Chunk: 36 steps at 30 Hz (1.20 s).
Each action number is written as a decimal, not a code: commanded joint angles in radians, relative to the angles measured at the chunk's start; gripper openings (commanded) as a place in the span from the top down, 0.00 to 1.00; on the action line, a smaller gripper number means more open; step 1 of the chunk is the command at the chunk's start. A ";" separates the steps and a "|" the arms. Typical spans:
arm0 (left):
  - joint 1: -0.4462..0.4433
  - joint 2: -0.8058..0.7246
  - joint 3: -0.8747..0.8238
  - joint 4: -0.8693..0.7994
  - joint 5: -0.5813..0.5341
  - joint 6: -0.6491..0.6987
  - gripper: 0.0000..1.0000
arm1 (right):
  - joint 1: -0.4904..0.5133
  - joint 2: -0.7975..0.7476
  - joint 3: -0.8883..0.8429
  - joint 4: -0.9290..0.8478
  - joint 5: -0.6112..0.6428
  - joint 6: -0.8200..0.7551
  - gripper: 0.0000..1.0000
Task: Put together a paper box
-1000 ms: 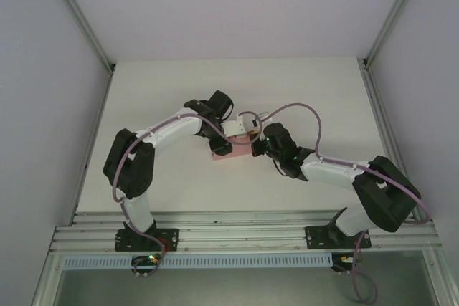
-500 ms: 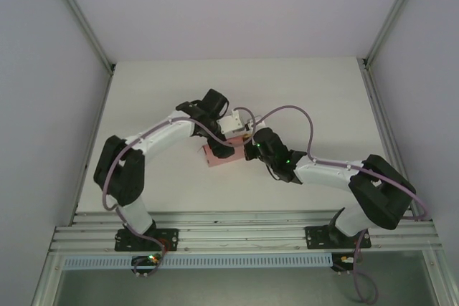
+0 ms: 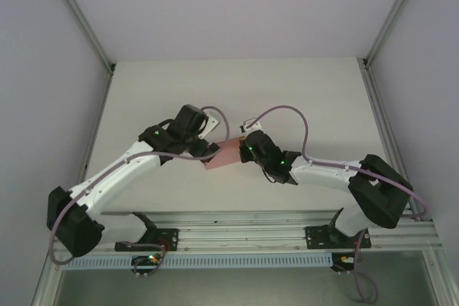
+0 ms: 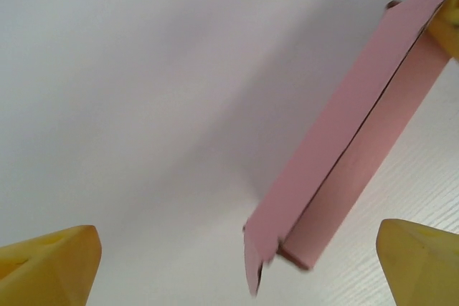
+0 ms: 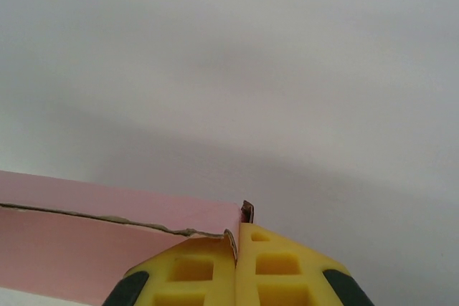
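White table (image 3: 301,84), paper box (image 3: 224,154) pinched in right hand (image 5: 237,233) (left hand (image 4: 237,259) now spread, pulled away)

The paper box (image 3: 226,154) sits between left gripper (image 3: 209,150) and right gripper (image 3: 244,150).

Overhead camera looks down from afar at the paper box (image 3: 228,154); both wrist cameras view it close-up.

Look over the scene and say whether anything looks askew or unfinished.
The paper box looks unfinished: a small flap sticks out loose at one end, and the seam along its long edge gapes unevenly. The right gripper pinches its other end.
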 commanded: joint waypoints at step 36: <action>0.095 0.078 -0.096 0.101 0.152 -0.136 0.68 | 0.081 0.004 0.047 -0.239 0.240 0.097 1.00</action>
